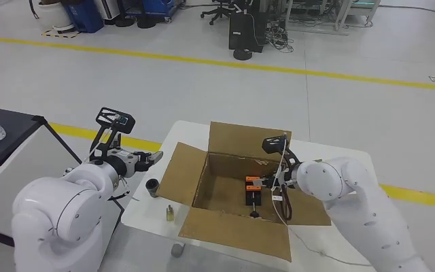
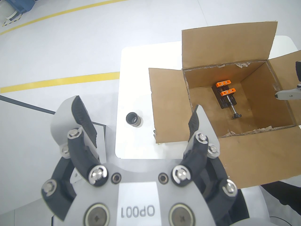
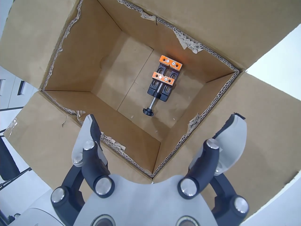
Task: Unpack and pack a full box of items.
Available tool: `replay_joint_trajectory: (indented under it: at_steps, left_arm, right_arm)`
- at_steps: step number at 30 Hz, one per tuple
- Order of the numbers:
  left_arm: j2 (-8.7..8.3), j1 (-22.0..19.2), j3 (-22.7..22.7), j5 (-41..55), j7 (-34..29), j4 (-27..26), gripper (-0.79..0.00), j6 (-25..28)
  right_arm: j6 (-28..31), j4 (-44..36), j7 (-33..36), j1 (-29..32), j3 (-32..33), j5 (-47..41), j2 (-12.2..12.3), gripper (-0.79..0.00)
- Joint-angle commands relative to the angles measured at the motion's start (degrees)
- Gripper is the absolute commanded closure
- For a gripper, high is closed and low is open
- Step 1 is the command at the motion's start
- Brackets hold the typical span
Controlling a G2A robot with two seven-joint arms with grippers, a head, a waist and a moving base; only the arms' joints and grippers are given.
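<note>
An open cardboard box (image 1: 204,178) stands on the white table (image 1: 326,154), flaps folded out. On its floor lies a small black vise with orange jaws (image 1: 253,192) (image 2: 226,99) (image 3: 162,81), screw handle toward the near side. My right gripper (image 3: 163,118) (image 1: 277,188) hangs open over the box's right rim, above the vise and apart from it. My left gripper (image 2: 137,104) (image 1: 151,160) is open and holds nothing, above the table's left edge, left of the box.
A short dark cylinder (image 1: 152,186) (image 2: 133,119) stands on the table left of the box. A small yellowish bottle (image 1: 169,213) stands by the near left flap. A dark-edged side table (image 1: 20,129) sits at the far left.
</note>
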State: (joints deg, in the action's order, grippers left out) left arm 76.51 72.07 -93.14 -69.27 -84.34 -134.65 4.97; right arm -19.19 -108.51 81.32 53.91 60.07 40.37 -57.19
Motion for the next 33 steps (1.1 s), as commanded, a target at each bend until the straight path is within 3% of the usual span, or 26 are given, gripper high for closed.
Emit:
replay_joint_trajectory:
  at_steps: [1, 10, 12, 16, 23, 28, 33]
  left_arm:
    - [0.00, 0.00, 0.00, 0.00, 0.00, 0.00, -0.785, 0.00]
    - [0.00, 0.00, 0.00, 0.00, 0.00, 0.00, -0.785, 0.00]
    - [0.00, 0.00, 0.00, 0.00, 0.00, 0.00, -0.785, 0.00]
    - [0.00, 0.00, 0.00, 0.00, 0.00, 0.00, -0.785, 0.00]
    - [0.00, 0.00, 0.00, 0.00, 0.00, 0.00, -0.785, 0.00]
    - [0.00, 0.00, 0.00, 0.00, 0.00, 0.00, -0.785, 0.00]
    - [0.00, 0.00, 0.00, 0.00, 0.00, 0.00, -0.785, 0.00]
  right_arm:
    - [0.00, 0.00, 0.00, 0.00, 0.00, 0.00, 0.00, -0.785]
    - [0.00, 0.00, 0.00, 0.00, 0.00, 0.00, 0.00, -0.785]
    - [0.72, 1.25, -2.74, 0.90, 0.73, 0.45, 0.10, -0.785]
    - [10.73, -0.17, -8.74, 3.42, 5.06, -3.82, 0.73, -0.785]
    - [30.47, 2.96, -15.99, 10.65, 17.32, -22.53, 2.10, -0.785]
    - [40.41, 6.77, -14.91, 14.10, 22.29, -30.74, 2.96, -0.785]
    - [45.44, 5.86, -11.97, 17.43, 26.33, -33.20, 3.93, -0.785]
